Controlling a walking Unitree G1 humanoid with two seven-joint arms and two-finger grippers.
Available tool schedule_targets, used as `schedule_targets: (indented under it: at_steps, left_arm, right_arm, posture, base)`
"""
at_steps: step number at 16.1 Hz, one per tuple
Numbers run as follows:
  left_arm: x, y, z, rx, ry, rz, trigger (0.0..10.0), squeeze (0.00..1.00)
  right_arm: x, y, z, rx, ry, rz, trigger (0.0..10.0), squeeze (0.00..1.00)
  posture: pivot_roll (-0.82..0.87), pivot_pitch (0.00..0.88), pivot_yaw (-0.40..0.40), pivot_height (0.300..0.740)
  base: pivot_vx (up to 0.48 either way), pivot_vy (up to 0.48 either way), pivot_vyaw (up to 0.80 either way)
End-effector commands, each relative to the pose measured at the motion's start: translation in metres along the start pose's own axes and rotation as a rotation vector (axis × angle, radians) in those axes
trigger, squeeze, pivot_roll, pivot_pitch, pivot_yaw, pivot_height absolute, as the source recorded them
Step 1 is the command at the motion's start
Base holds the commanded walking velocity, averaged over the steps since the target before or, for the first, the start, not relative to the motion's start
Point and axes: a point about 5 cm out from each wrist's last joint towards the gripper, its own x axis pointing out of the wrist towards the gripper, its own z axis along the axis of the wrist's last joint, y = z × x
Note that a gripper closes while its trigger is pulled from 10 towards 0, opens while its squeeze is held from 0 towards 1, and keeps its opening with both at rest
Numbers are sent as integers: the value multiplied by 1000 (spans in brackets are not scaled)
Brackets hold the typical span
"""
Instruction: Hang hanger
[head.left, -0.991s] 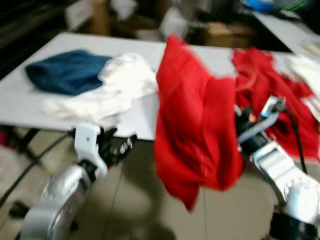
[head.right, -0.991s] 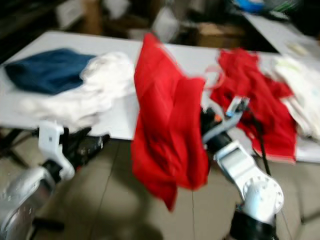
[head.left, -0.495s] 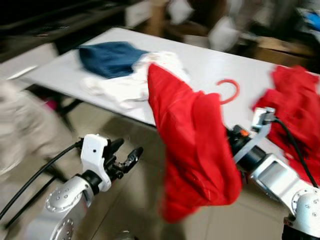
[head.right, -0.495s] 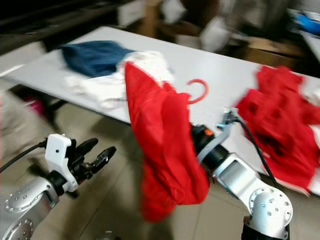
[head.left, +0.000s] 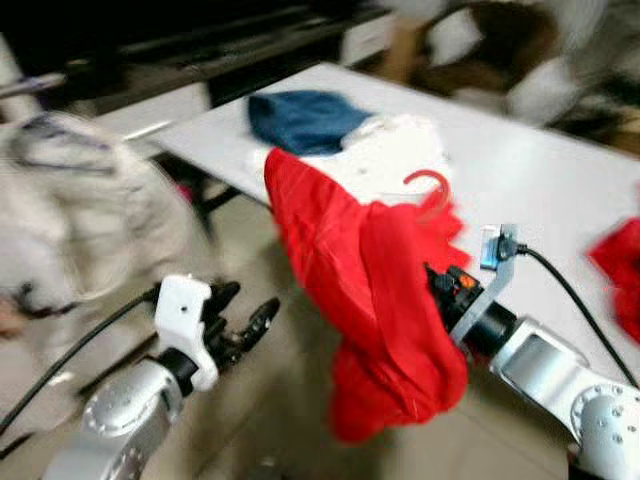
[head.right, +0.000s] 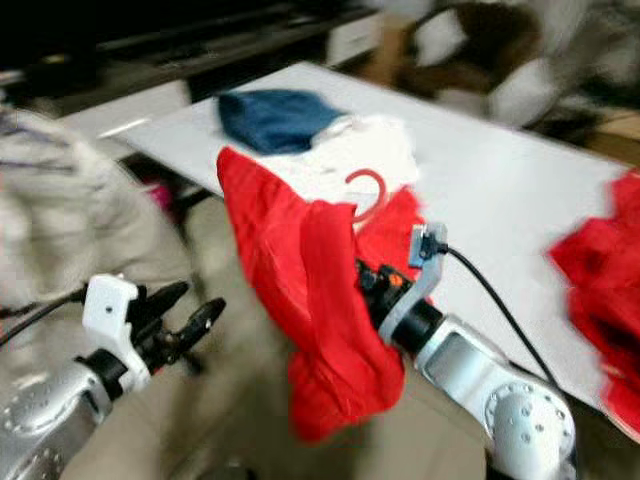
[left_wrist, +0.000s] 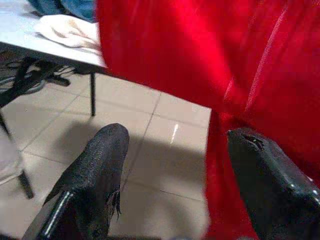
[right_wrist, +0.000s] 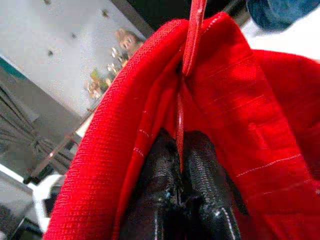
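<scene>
Item: red hanger (head.right: 368, 190), carrying a red garment (head.left: 375, 300). Held in the air off the table's near edge, at centre of the head views. Hook stands at 12 o'clock above the cloth; the stem runs down from it into the garment, so the long axis from hook to grip is close to upright, tipped slightly away from the robot. Cloth drapes toward 6 o'clock, clear of the floor.

Holder: right gripper (right_wrist: 181, 200). Fingers pressed together on the hanger's thin red stem, cloth bunched around them. The hook stands above the fingertips, across their own line. Judgement: this arm does the hanging; the hook's open side must be brought over a rail, and no rail can be made out in the blurred views.

Second effector: left gripper (left_wrist: 175, 180), at 8 o'clock of the garment in the head views, fingers spread wide, holding nothing, garment just beside one fingertip.

Surroundings: white table (head.left: 520, 170) at 12 to 2 o'clock, bearing a blue garment (head.left: 305, 118), a white garment (head.left: 395, 150) and further red cloth (head.right: 600, 270) at 3 o'clock. Pale blurred fabric (head.left: 80, 220) at 9 o'clock, unidentifiable.
</scene>
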Motion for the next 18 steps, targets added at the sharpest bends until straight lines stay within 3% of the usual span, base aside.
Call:
schedule_targets:
  at_steps: [1,5,8,9,10,13,14,18]
  left_arm:
    - [1,-1,2,15,-6,0,10000,0]
    - [3,-4,3,-12,-24,-10,10000,0]
    - [3,4,7,-26,-52,42,10000,0]
    - [3,7,8,-17,-59,57,10000,0]
    - [2,21,12,21,-65,111,10000,0]
    - [4,33,18,117,-51,118,10000,0]
    - [6,35,19,154,-42,110,10000,0]
    - [17,25,15,158,-47,80,10000,0]
  right_arm:
    - [1,-3,-3,-22,16,-35,10000,0]
    - [6,-11,-1,-85,-1,-91,10000,0]
    - [12,-14,-1,-158,3,-117,10000,0]
    - [13,-15,0,-174,1,-127,10000,0]
    - [20,-18,4,-260,8,-153,10000,0]
    - [26,-23,7,-353,34,-171,10000,0]
    - [27,-27,6,-407,57,-191,10000,0]
    - [29,-34,5,-443,59,-210,10000,0]
  posture:
    - [2,0,-11,740]
    - [2,0,-14,740]
    - [1,0,-15,740]
    - [1,0,-15,740]
    - [-8,0,-15,740]
    - [-16,0,-18,740]
    - [-19,0,-19,740]
    - [-23,0,-22,740]
  base:
    - [0,0,763]
    - [0,0,767]
    - [0,0,763]
    - [0,0,769]
    - [0,0,763]
    - [0,0,765]
    - [0,0,781]
    - [0,0,788]
